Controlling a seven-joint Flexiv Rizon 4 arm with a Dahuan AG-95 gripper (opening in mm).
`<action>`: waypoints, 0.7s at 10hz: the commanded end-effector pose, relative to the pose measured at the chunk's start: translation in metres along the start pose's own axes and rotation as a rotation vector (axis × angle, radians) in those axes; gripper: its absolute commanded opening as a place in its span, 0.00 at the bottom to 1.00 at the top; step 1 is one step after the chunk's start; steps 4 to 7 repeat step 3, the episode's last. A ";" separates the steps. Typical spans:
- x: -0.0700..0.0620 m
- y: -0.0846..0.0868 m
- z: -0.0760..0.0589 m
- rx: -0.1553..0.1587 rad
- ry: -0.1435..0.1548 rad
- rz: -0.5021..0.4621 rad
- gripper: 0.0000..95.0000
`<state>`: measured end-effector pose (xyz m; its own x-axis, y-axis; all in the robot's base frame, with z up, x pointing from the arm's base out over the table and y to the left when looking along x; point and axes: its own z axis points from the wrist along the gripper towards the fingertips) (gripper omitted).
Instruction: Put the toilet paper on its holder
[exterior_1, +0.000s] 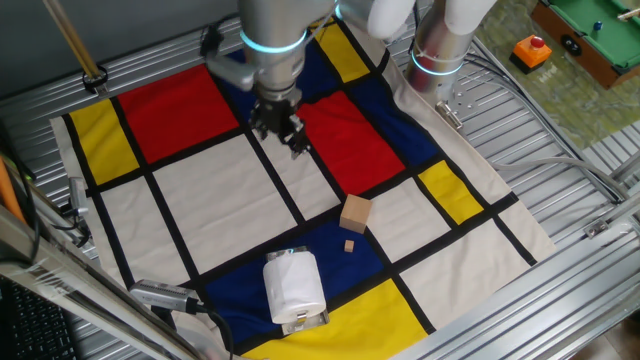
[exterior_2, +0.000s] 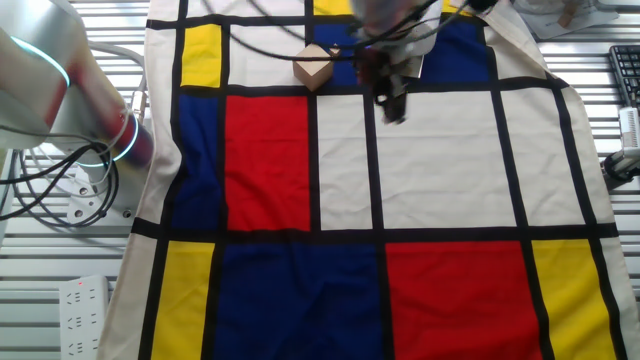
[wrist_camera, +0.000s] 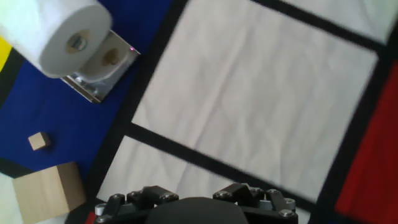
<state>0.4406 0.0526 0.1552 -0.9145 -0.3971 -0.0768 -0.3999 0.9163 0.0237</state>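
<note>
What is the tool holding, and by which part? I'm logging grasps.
Nothing. The tool hangs empty above the cloth, far from the toilet paper, which sits on the holder.

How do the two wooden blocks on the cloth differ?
The larger wooden cube is several times bigger than the small wooden block. In the hand view the cube lies across a black line at the white patch's edge, while the small block sits wholly on blue. Both are plain tan wood, lying apart, untouched by the gripper.
</note>
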 end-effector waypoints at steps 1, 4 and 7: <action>0.009 -0.001 0.000 -0.011 -0.003 0.007 0.80; 0.009 0.000 -0.002 -0.013 -0.004 -0.008 0.80; 0.009 0.000 -0.002 -0.013 -0.004 -0.008 0.80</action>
